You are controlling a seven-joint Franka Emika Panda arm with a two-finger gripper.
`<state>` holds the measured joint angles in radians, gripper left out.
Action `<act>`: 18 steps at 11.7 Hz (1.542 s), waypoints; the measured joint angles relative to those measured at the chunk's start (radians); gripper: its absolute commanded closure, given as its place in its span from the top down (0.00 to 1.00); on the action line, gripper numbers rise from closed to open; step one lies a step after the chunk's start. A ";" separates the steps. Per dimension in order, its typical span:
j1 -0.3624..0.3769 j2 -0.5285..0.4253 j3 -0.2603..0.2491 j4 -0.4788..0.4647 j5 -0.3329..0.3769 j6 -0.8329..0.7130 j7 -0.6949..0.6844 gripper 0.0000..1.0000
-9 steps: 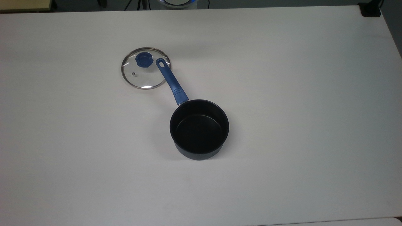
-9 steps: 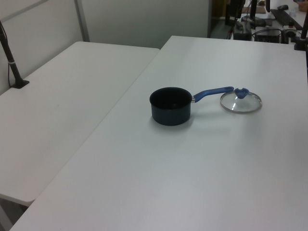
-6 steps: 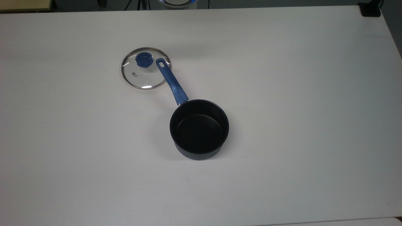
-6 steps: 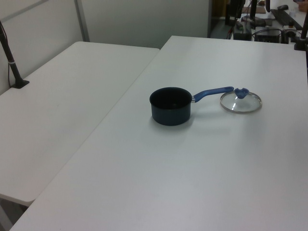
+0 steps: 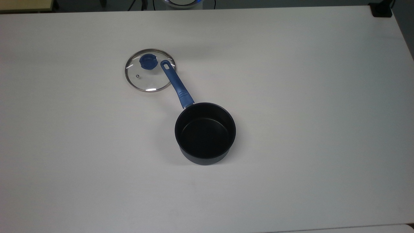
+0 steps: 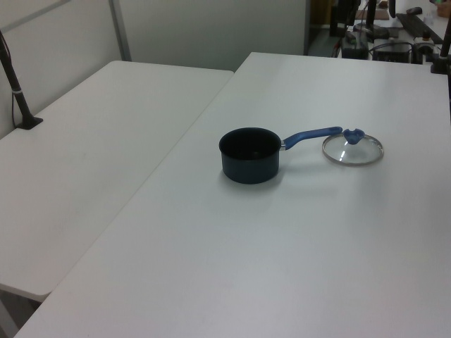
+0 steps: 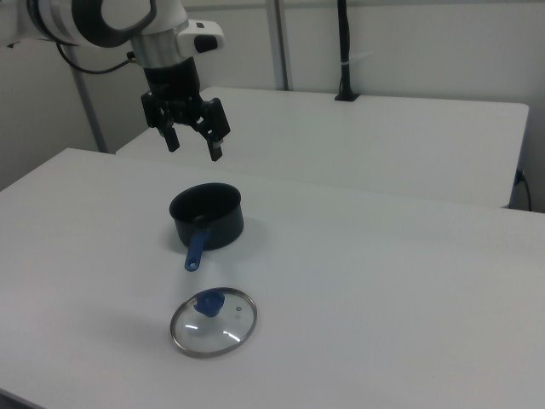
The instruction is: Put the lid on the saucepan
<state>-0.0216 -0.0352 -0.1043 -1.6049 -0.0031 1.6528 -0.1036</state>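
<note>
The saucepan (image 5: 205, 132) stands upright on the white table, black inside, its long blue handle (image 5: 176, 84) reaching up-left in the top view. The handle's tip overlaps the rim of the clear glass lid (image 5: 149, 75), which lies flat on the table with its blue knob (image 5: 148, 61) up. In the left view the saucepan (image 6: 249, 154) sits mid-table with the lid (image 6: 353, 149) to its right. In the right view the lid (image 7: 213, 322) lies nearer than the saucepan (image 7: 206, 216). My gripper (image 7: 193, 145) hangs open high above and behind the saucepan, holding nothing.
The white table (image 5: 291, 97) runs wide on every side of the pan. A second white table (image 6: 84, 162) adjoins it on the left view's left. A black post base (image 6: 28, 121) stands on that table, and another black mount (image 5: 381, 11) sits at the top view's far right corner.
</note>
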 measured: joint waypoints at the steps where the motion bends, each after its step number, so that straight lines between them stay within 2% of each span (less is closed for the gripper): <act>1: 0.000 0.000 0.000 0.000 0.000 0.000 -0.014 1.00; 3: 0.000 0.001 -0.001 -0.004 -0.001 -0.029 -0.196 1.00; 5: -0.004 -0.001 -0.005 -0.009 -0.068 -0.090 -0.310 1.00; 7: -0.015 -0.002 -0.007 -0.070 -0.104 -0.093 -0.326 1.00; 9: -0.056 -0.014 -0.009 -0.214 -0.106 0.025 -0.348 1.00; 11: -0.066 -0.018 -0.009 -0.387 -0.106 0.161 -0.357 1.00; 13: -0.066 -0.015 -0.009 -0.487 -0.106 0.266 -0.359 1.00; 15: -0.064 0.008 -0.003 -0.556 -0.106 0.350 -0.360 1.00; 18: -0.034 0.070 0.006 -0.572 -0.106 0.424 -0.346 1.00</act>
<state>-0.0559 0.0348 -0.0980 -2.1768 -0.1092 2.0769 -0.4499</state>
